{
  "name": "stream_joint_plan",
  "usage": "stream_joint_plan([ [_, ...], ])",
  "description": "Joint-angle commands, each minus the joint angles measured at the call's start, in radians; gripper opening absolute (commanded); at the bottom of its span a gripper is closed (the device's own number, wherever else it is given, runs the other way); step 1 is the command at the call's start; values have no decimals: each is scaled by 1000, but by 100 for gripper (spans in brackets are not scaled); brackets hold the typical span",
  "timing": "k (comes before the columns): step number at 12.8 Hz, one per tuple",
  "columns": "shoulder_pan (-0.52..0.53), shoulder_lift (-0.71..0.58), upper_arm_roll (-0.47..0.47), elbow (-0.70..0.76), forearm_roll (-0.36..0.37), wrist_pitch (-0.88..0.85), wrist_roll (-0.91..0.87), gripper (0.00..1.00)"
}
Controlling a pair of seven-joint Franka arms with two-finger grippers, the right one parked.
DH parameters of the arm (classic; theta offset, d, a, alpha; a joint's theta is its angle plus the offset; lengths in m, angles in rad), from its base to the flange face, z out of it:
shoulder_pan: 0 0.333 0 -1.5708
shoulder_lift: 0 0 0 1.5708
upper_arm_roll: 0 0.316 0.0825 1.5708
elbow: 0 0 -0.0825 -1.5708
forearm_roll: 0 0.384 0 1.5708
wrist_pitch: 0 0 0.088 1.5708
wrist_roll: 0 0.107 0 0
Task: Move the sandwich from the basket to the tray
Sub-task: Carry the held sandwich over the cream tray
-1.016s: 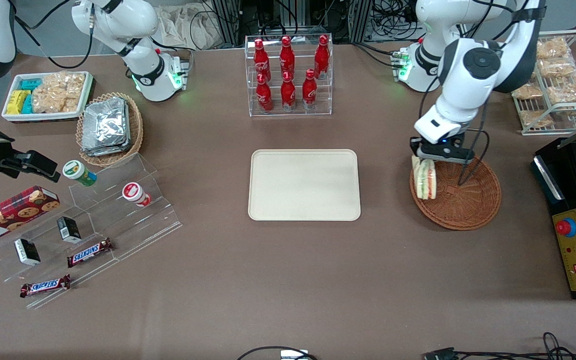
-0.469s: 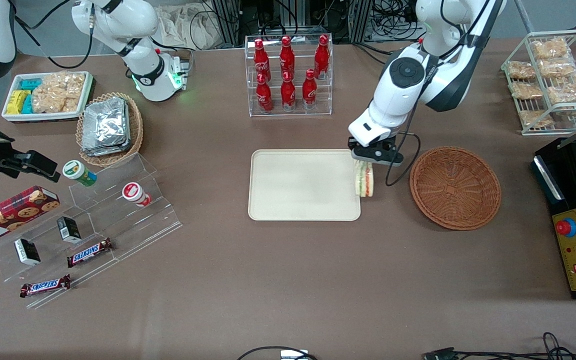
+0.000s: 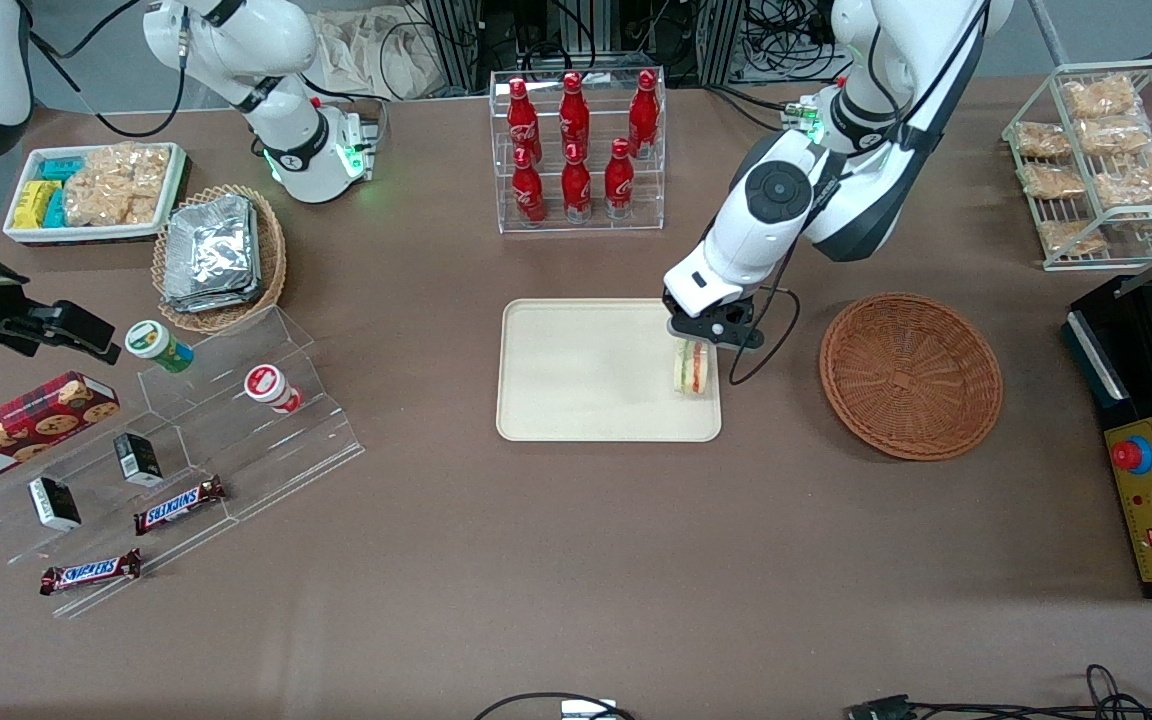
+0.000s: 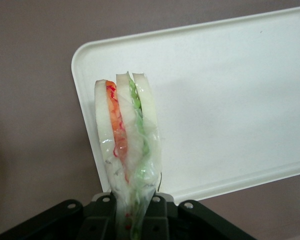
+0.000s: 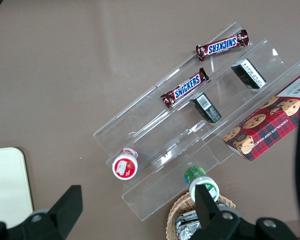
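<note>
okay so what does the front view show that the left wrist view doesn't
Of the two, only the front view shows the basket, which has nothing in it, the cola bottle rack and the snack displays toward the parked arm's end. Only the left wrist view shows the sandwich's red, orange and green filling edge up close. Both show the gripper shut on the sandwich above the tray's end nearest the basket.

Robot lab staging mock snack shop. Brown table (image 3: pixel 556 560) carrying shop-style displays: acrylic rack of red cola bottles (image 3: pixel 576 150), stepped clear shelf with Snickers bars (image 3: pixel 179 504), wire rack of bagged snacks (image 3: pixel 1106 160). Cables and aluminium framing (image 3: pixel 456 40) showing along table's edge; control box with red stop button (image 3: pixel 1133 455) sitting at working arm's end.
</note>
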Motion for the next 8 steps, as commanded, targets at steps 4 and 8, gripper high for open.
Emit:
stream_joint_plan([
  [4, -67, 184, -6, 69, 222, 15, -232, 0],
  [8, -76, 207, -6, 75, 282, 15, -260, 0],
])
